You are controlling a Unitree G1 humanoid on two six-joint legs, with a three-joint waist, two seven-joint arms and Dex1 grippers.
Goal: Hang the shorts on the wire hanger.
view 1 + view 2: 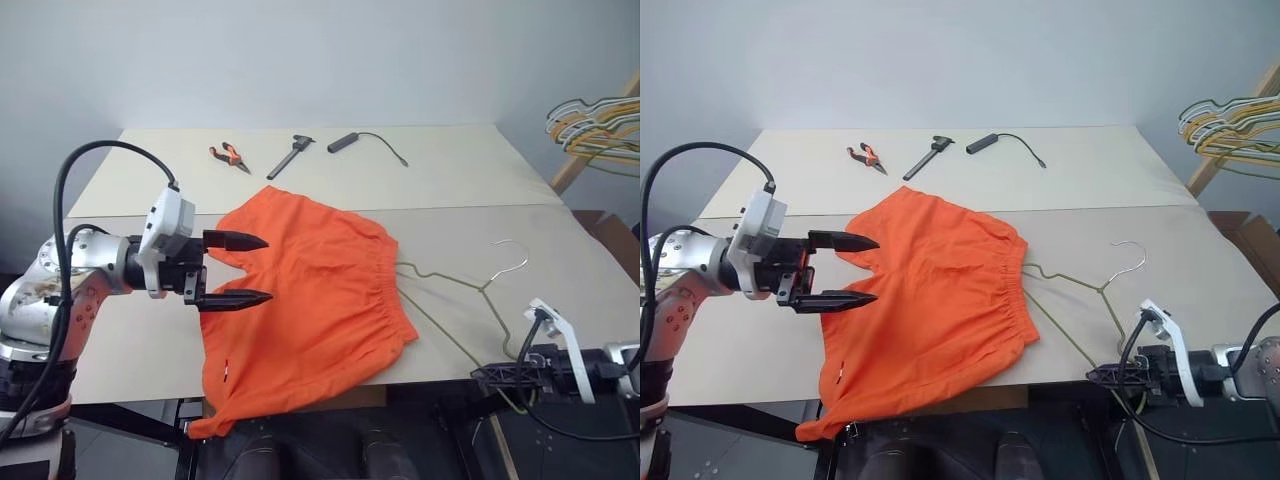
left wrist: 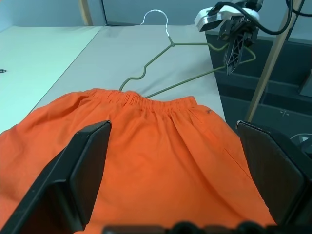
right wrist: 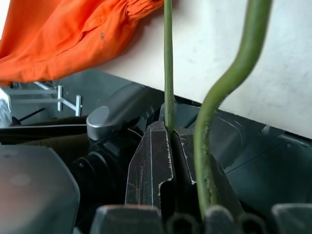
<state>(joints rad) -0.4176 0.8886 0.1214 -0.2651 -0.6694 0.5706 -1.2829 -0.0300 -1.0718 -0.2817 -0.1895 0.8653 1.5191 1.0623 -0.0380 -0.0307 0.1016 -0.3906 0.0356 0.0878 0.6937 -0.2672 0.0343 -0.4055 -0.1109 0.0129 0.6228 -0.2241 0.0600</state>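
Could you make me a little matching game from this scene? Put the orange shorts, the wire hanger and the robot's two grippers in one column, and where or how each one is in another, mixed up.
Things:
1. shorts
2. wire hanger
3. left gripper
4. right gripper

States:
A. shut on a thin wire at the table's near edge
B. open, hovering over orange fabric
C. spread on the table, one leg hanging over the near edge
D. lying flat, one end tucked in at the waistband

Pairs: 1-C, 2-D, 3-B, 4-A
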